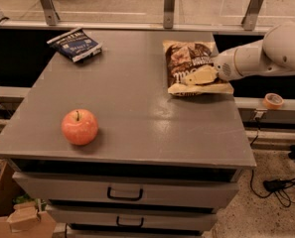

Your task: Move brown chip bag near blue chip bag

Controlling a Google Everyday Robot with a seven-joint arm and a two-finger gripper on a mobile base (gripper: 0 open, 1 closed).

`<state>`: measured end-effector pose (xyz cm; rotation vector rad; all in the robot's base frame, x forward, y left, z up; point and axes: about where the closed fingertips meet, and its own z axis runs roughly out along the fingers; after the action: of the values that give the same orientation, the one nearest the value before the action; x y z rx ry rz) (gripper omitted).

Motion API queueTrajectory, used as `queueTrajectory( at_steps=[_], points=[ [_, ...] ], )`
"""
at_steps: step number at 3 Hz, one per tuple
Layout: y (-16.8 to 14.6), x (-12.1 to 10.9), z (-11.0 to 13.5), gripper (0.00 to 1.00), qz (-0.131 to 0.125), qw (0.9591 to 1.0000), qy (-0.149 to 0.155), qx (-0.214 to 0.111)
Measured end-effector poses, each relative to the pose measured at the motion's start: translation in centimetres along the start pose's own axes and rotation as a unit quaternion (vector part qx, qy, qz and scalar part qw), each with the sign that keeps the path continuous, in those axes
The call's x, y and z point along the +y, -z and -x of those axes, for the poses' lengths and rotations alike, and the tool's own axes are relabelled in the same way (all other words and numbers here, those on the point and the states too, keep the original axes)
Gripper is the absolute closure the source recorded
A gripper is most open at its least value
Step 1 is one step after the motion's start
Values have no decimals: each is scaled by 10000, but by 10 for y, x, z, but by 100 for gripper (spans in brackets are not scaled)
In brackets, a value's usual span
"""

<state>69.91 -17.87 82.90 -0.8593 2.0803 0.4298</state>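
The brown chip bag (186, 66) lies flat at the right rear of the grey table top (132, 108). My gripper (195, 77) comes in from the right on a white arm (266, 56) and rests on the bag's lower right part, touching it. The blue chip bag (76, 44) lies flat at the table's far left corner, well apart from the brown bag and the gripper.
A red apple (79, 126) stands near the table's front left. Drawers (124, 193) sit under the top. A roll of tape (273, 101) lies on a ledge to the right. Metal posts and a rail run behind the table.
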Motion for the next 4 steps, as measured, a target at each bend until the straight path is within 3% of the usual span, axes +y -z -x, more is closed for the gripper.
queueTrajectory(
  at_steps=[1,3,4],
  points=[
    [1,0,1,0,0,10000,0,0],
    [22,1,30,0,-10,9993,248,-296],
    [21,8,32,0,93,9994,242,-241]
  ],
)
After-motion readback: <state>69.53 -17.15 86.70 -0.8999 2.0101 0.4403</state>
